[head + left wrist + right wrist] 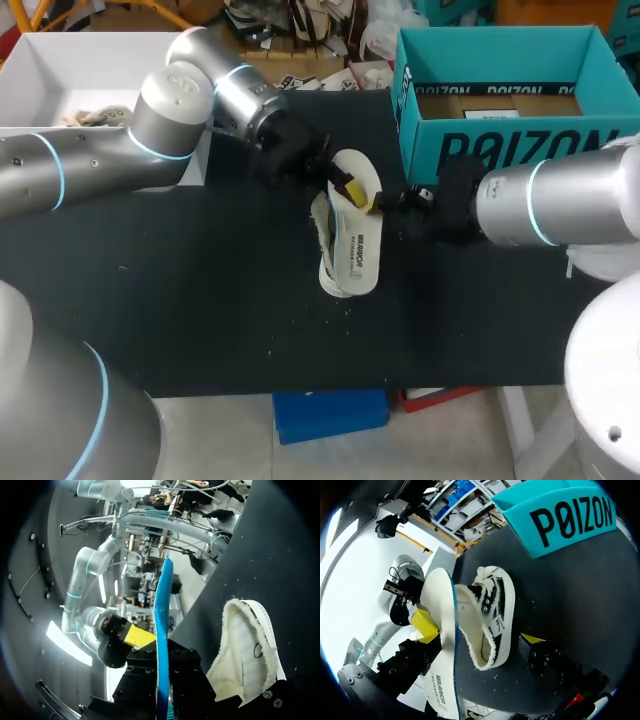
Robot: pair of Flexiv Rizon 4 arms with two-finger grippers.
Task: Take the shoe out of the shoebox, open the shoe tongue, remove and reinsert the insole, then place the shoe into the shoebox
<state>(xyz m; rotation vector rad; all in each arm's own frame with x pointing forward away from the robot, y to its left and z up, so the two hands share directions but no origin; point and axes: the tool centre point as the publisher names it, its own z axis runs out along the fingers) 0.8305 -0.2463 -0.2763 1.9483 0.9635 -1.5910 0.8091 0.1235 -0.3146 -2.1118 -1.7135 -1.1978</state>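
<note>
At the desk's middle: the shoe (322, 228) stands upright on the black desk (200, 300), well apart from the teal shoebox (520, 150) at the far right.
Shoe's look: cream canvas with a frayed rim around the opening, black stripes and a metal eyelet.
Insole (355, 250): white printed top and a blue edge, held up over the shoe.
Left end effector (350, 188): pinching the insole near its upper end.
Right end effector (392, 203): fingers spread wide, just right of the shoe and clamping nothing.
Left wrist view alone: the insole edge-on, a thin blue line running down between its own fingers, with the shoe's fuzzy cream lining beside it.
Right wrist view alone: the insole's broad face and the striped side, both between its spread fingers, and one yellow tip (532, 639) apart from the shoe.
Head view alone: the shoebox is open, with brown cardboard inside.
</note>
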